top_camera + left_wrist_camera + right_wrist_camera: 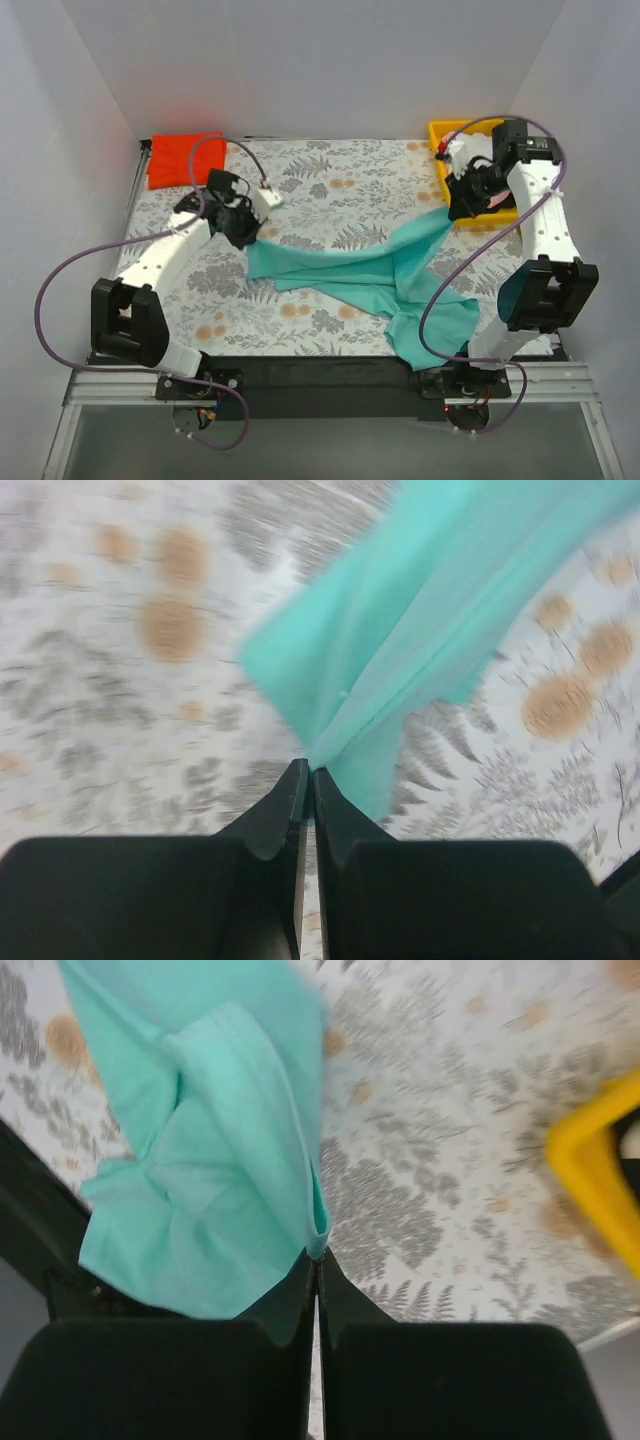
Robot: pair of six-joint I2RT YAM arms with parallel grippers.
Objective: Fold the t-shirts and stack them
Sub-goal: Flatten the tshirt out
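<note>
A teal-green t-shirt [370, 275] stretches across the fern-patterned cloth between both arms, its lower part trailing over the near edge at the right. My left gripper [245, 232] is shut on the shirt's left end; in the left wrist view the teal cloth [420, 620] fans out from the pinched tips [308, 770]. My right gripper [462, 205] is shut on the shirt's right end by the tray; the right wrist view shows the teal cloth [210, 1150] hanging from the closed tips [316, 1257]. A folded red-orange t-shirt [185, 158] lies at the far left corner.
The grey-and-orange fern-patterned cloth [340, 185] covers the table. A yellow plastic tray [447, 135] sits at the far right, with pink and white items behind my right arm; its rim [590, 1175] shows in the right wrist view. White walls enclose three sides.
</note>
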